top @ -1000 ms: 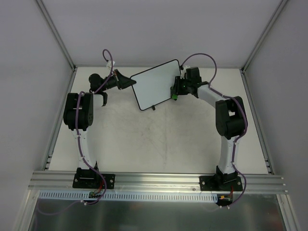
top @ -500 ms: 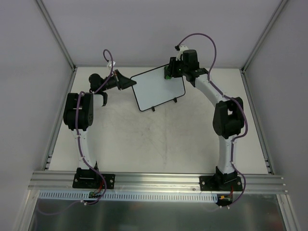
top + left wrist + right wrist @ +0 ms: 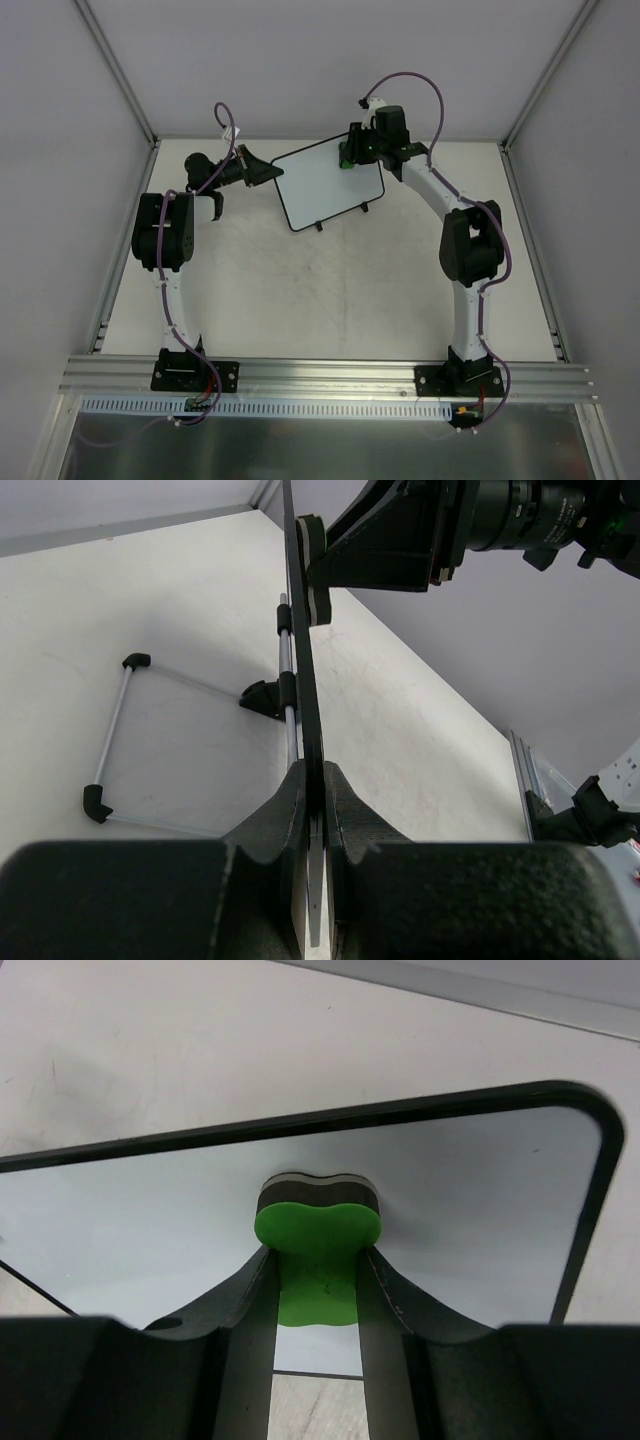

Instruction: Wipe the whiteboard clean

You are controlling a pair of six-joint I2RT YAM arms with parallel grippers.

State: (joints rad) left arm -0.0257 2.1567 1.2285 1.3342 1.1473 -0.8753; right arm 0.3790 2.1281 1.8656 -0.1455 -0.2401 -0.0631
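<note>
The whiteboard (image 3: 150, 1200) runs off frame left, its bottom behind the right gripper (image 3: 318, 1260).

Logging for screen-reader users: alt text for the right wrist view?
The right gripper clamps a green eraser with its pad pressed against the whiteboard, close to the board's black-framed far edge. No writing shows on the visible surface, and the pale table lies beyond.

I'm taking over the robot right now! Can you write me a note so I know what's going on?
Left gripper: shut on the whiteboard, clamping its left edge.
Right gripper: shut on the green eraser, pressed against the board near its top edge.
Done: no writing shows on the board face.
To do: check the covered part, then set both down.
</note>
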